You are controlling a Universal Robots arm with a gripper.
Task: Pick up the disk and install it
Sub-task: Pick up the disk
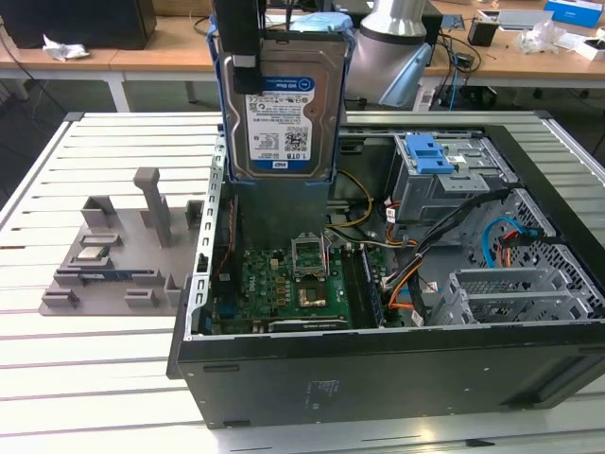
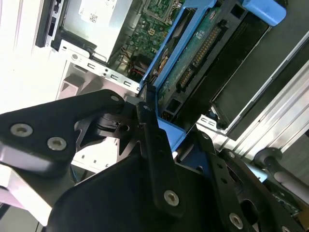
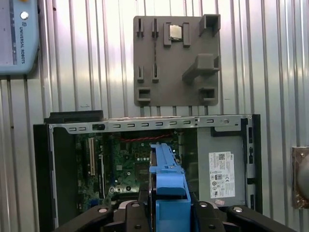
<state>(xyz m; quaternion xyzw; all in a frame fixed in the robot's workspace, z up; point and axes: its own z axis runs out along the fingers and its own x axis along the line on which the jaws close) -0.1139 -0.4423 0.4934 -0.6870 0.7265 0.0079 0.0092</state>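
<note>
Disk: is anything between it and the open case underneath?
Nothing visible. The disk, held upright in the gripper, hangs above the open case with free air beneath it. Black cables lie lower down, beside the drive cage.

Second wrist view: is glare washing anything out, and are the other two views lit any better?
Second wrist view: yes, the table is blown out to white, though the disk is clearly lit. First wrist view: bright streaks run along the table slats, the case interior dimmer. Exterior view: evenly lit, no glare on the disk's label.
</note>
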